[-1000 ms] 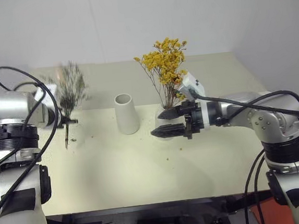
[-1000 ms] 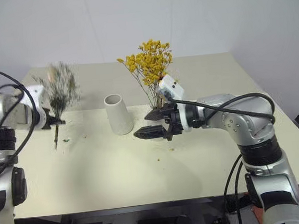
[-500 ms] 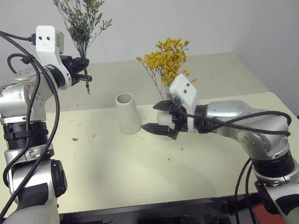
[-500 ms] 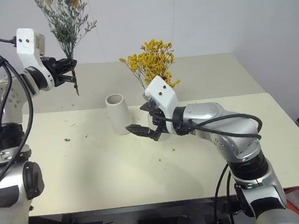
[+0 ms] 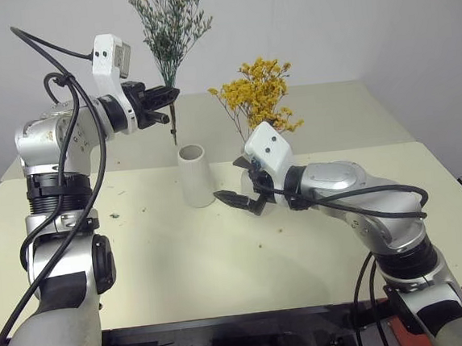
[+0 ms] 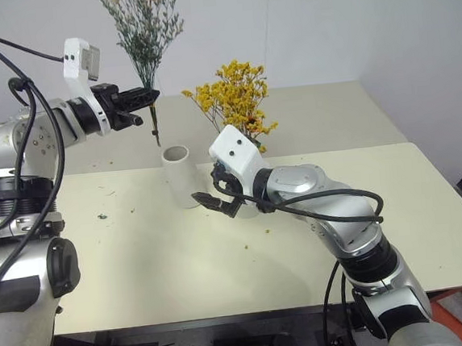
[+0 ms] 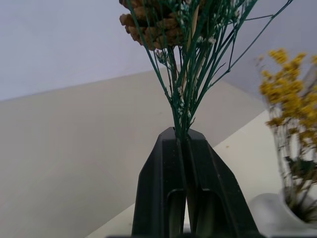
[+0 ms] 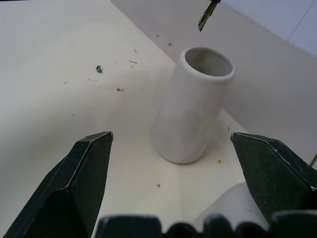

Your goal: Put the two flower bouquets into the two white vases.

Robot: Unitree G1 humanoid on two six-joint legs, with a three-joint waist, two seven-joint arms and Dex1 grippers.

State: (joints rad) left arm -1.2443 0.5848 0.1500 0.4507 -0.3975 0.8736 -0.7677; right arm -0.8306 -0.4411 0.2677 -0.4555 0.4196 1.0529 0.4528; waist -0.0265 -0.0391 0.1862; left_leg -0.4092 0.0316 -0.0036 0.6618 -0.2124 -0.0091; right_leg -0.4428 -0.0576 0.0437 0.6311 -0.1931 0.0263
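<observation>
My left gripper (image 5: 168,94) is shut on the thin stems of the grey-green flower bouquet (image 5: 167,21) and holds it upright in the air. The cut stem ends (image 5: 174,134) hang just above and behind the mouth of the tall tapered white vase (image 5: 196,176). In the left wrist view the black fingers (image 7: 163,173) pinch the green stems (image 7: 184,106). The yellow flower bouquet (image 5: 260,94) stands in the round white vase (image 8: 233,208), which my right arm mostly hides. My right gripper (image 5: 233,181) is open and empty, level beside the tapered vase (image 8: 190,109).
The vases stand mid-way back on a cream table (image 5: 182,258). Small flower crumbs (image 5: 118,214) lie scattered on it around the vases. A plain wall rises behind the table's far edge.
My left arm has lifted the grey-green bouquet off the table and carried it right, to above the tapered vase. The right gripper has turned and edged towards that vase, still open.
</observation>
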